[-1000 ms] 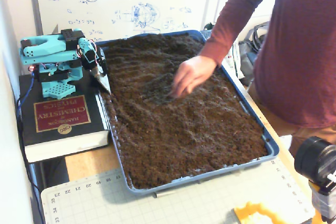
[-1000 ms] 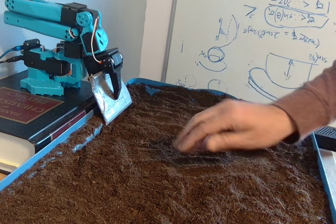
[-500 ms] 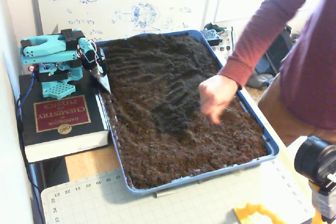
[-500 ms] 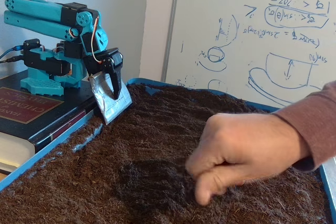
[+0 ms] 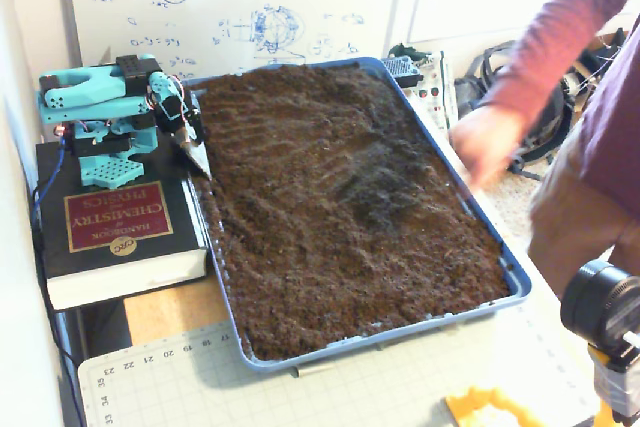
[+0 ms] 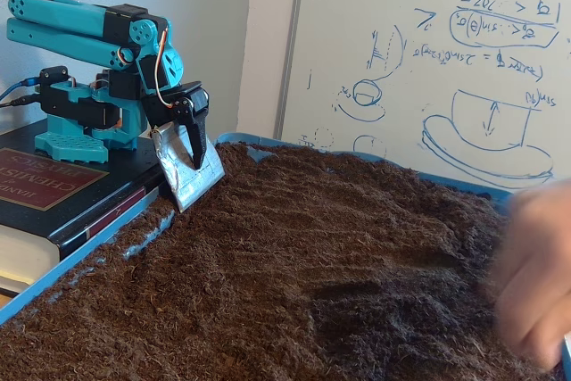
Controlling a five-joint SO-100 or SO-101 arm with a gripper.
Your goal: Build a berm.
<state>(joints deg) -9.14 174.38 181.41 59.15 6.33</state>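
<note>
Two fixed views are what I have to go on. My arm [image 5: 100, 97] sits folded on a thick red-and-black book [image 5: 115, 227] at the left of the blue tray [image 5: 515, 277], its teal links doubled back over the base. The gripper [image 6: 192, 153] hangs down at the tray's left rim, near the far-left corner, and a silvery flat blade [image 6: 189, 176] — a scoop of sorts — is fixed at its fingers, tilted, with its lower edge just at the soil beside the tray rim. Whether the claw is wide or pinched on that blade I cannot tell; the black fingers overlap the metal in both fixed views.

Soil [image 5: 330, 267] fills the tray almost edge to edge, loose and crumbly. Near the middle, slightly toward the right side in the higher view, I see a darker shaded patch, the person's shadow on roughly level soil — no berm yet. From the low view it reads as a shadow across the roughly level soil, well apart from my gripper.

A person's hand [image 5: 485, 142] is blurred over the tray's right rim in the higher view, and shows as a pale smear at the right edge of the low view [image 6: 535, 274]. A whiteboard [image 6: 428, 60] with blue sketches stands behind the tray.
</note>
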